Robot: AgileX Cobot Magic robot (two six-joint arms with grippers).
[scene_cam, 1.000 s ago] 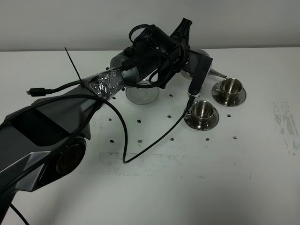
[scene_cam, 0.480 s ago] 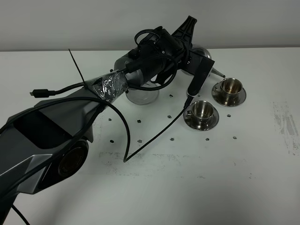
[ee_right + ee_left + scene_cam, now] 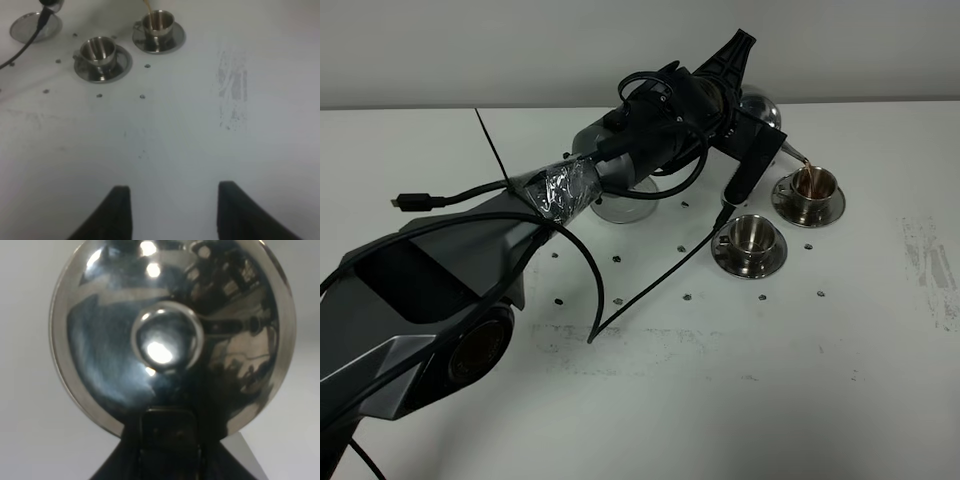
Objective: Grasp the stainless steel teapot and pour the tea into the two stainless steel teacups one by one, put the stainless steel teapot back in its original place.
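Tea falls in a thin brown stream from the spout of the shiny rounded stainless steel teapot, which the high camera shows held aloft and tipped over the farther small steel teacup. The left gripper has its black jaws clamped on the pot's handle side, while the nearer small steel teacup looks empty and the round steel base saucer sits unoccupied, partly under the arm. We judge the pot stiff, slick and weighty with liquid, best held by its loop handle and tipped slowly. A loose black cable trails from the wrist just beside the nearer cup and could snag it. At the left wrist the domed lid with its round knob fills the picture, and the fingers are hidden there. At the right wrist the right gripper is partly open and holds nothing above the white table, both cups well ahead of it
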